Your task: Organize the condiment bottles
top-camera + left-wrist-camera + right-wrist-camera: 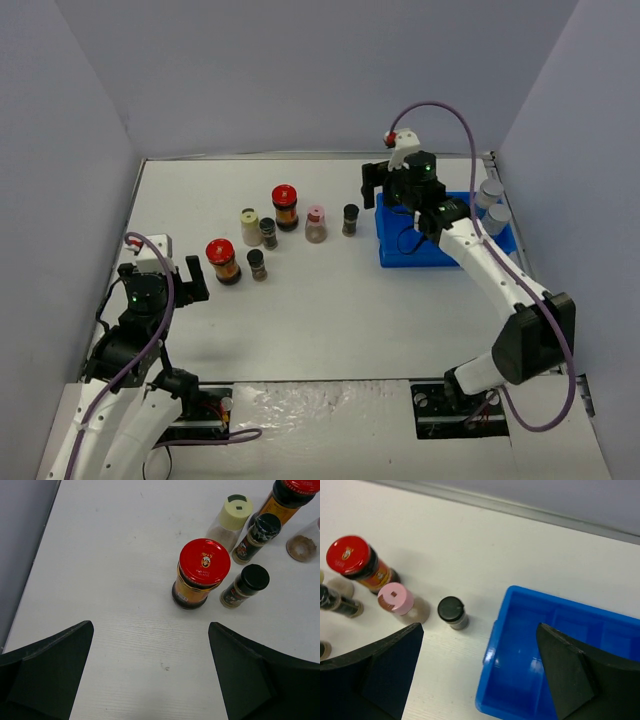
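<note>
Left gripper (pixel 150 630) gapes wide, holding nothing, just short of a red-lidded jar (pixel 204 562). Right gripper (pixel 480 630) is wide open too, empty, over the blue tray (pixel 495 650) rim.

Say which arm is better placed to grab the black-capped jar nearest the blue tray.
Right. The right gripper hovers open at the blue tray, beside that black-capped jar; the left gripper is far off by a red-lidded jar.

A blue plastic tray (pixel 430 255) sits on the white bench (pixel 340 320) close to its right edge, nearer the far right corner than the near one; low walls divide its inside into compartments; pale grey walls (pixel 300 70) rise along the bench's left, far and right edges; a grey strip (pixel 520 510) lines the far edge.
</note>
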Tool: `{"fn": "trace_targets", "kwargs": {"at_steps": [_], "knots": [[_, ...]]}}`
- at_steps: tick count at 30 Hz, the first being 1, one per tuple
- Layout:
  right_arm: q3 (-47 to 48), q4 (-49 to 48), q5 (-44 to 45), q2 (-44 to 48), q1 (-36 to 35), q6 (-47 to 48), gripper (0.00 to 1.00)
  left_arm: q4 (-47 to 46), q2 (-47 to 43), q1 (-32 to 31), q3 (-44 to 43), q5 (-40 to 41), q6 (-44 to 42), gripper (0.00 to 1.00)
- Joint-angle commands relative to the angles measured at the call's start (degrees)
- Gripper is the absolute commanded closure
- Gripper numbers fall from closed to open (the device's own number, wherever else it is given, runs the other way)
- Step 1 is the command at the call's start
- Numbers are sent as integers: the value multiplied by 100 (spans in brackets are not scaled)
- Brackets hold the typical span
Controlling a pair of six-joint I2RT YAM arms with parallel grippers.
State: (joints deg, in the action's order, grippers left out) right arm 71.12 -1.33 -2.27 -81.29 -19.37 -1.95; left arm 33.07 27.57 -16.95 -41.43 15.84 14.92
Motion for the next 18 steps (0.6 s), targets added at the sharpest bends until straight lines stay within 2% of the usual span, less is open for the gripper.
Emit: {"fn": "trace_targets", "kwargs": {"at_steps": [1,11,18], "knots": [[375,-384,-439,-693,-286,336,8,-398,152,34,-129,-28,-77,3],[921,-545,-673,-1967,-517,507,11,-370,215,34,-138,16,-67,3],[1082,-581,-672,-2604,-556,593,19,-375,260,34,-137,16,-82,3]]}}
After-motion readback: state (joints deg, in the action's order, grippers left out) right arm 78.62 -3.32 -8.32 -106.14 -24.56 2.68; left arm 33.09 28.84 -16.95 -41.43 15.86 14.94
